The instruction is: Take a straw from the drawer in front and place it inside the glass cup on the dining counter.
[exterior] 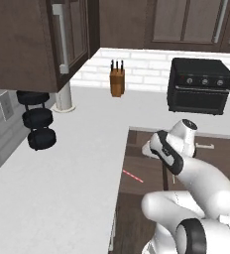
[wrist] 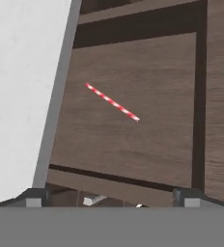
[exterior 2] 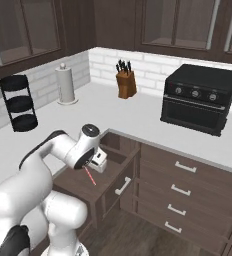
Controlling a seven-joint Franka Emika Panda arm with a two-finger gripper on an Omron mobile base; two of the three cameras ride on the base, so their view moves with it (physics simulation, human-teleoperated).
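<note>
- Nearest me: my white arm's two-finger gripper (wrist: 112,198), dark tips standing wide apart at the bottom of the hand view, nothing between them. In the right base view it hangs over the open drawer, above the floor and not touching it.
- Next out: the wide, shallow dark-brown wooden drawer (wrist: 133,144), pulled out, brown inner floor bare apart from one item. Its slim silver bar handle (exterior 2: 122,186) faces the room in the right base view.
- On that floor: the thin red-and-white striped drinking straw (wrist: 112,102), lying flat, well clear of the drawer walls. In the hand view it sits at about 12 o'clock from the gap between the tips, further along my line of sight.
- Long axis in the hand view runs from about 10 to 4 o'clock, so it lies slantwise to the line between my tips. I judge the wrist needs a turn so the fingers close across the straw, then a descent.
- Beyond: white worktop (exterior: 52,188) flanking the drawer at 9 o'clock in the hand view.
- Farthest: wooden knife block (exterior 2: 126,82) and black countertop oven (exterior 2: 198,97) against the white brick wall.
- Straw not yet picked.
</note>
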